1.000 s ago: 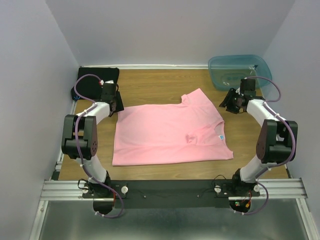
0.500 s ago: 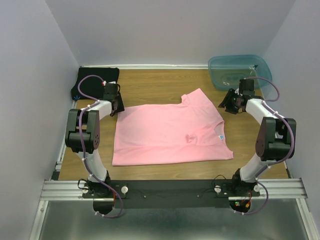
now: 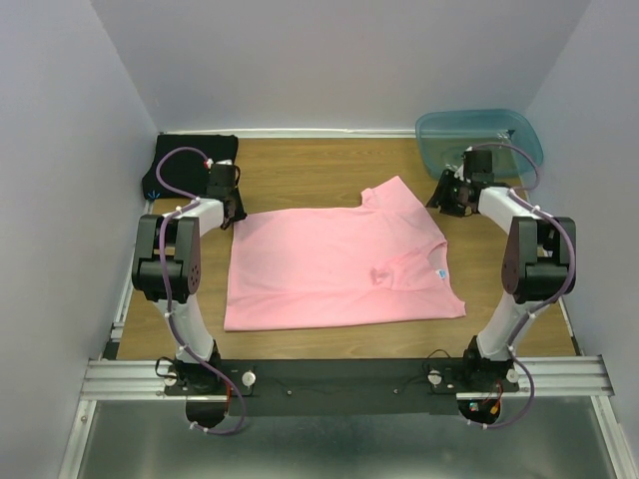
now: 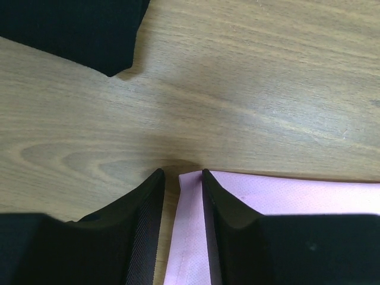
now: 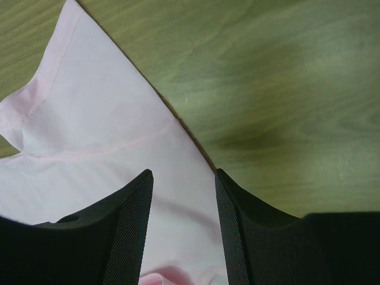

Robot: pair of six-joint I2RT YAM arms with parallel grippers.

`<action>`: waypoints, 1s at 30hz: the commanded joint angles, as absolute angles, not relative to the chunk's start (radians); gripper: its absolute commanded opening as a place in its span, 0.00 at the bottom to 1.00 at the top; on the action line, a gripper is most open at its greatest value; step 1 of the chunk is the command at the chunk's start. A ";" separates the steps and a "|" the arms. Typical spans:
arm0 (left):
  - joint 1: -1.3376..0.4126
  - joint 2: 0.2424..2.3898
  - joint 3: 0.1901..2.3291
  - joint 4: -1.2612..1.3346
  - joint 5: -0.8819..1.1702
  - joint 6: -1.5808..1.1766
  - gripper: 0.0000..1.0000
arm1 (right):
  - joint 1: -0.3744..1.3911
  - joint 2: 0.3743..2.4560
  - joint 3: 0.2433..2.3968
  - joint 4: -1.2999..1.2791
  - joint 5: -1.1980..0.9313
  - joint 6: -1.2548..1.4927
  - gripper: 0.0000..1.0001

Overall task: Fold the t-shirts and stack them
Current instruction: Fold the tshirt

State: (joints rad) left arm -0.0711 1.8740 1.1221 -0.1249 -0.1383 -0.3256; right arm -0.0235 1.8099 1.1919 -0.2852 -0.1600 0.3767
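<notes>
The light pink t-shirt (image 3: pixel 339 264) lies flat in the middle of the table, its blue label at the right. The black t-shirt (image 3: pixel 195 155) sits folded in the far left corner. My left gripper (image 3: pixel 232 210) is at the pink shirt's far left corner. In the left wrist view its jaws (image 4: pixel 181 178) are narrow around the hem (image 4: pixel 190 237), with a gap still showing on the left side. My right gripper (image 3: pixel 446 195) hangs open over the far right sleeve; the pink cloth (image 5: pixel 89 119) lies below between its fingers (image 5: pixel 181 175).
A translucent blue-green bin (image 3: pixel 479 140) stands at the far right corner, just behind the right gripper. A corner of the black shirt (image 4: pixel 77 29) shows beyond the left gripper. Walls close in on the left, right and back sides.
The left jaws have narrowed around the pink shirt's corner hem. The right gripper has moved left and farther back, onto the sleeve's edge.
</notes>
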 commanded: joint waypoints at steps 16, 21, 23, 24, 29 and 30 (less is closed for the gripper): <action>-0.095 1.925 1.132 -0.169 -0.169 -0.302 0.31 | 0.107 2.016 1.327 -0.248 -0.009 0.193 0.53; -0.095 1.927 1.135 -0.170 -0.172 -0.301 0.31 | 0.106 2.028 1.331 -0.247 0.078 0.196 0.52; -0.095 1.928 1.138 -0.172 -0.173 -0.301 0.31 | 0.107 2.046 1.344 -0.252 0.083 0.175 0.52; -0.095 1.928 1.138 -0.173 -0.172 -0.298 0.31 | 0.107 2.052 1.357 -0.253 0.086 0.164 0.52; -0.095 1.930 1.138 -0.173 -0.172 -0.296 0.31 | 0.112 2.082 1.376 -0.262 0.064 0.147 0.47; -0.095 1.931 1.141 -0.173 -0.172 -0.296 0.31 | 0.113 2.085 1.379 -0.265 0.061 0.144 0.46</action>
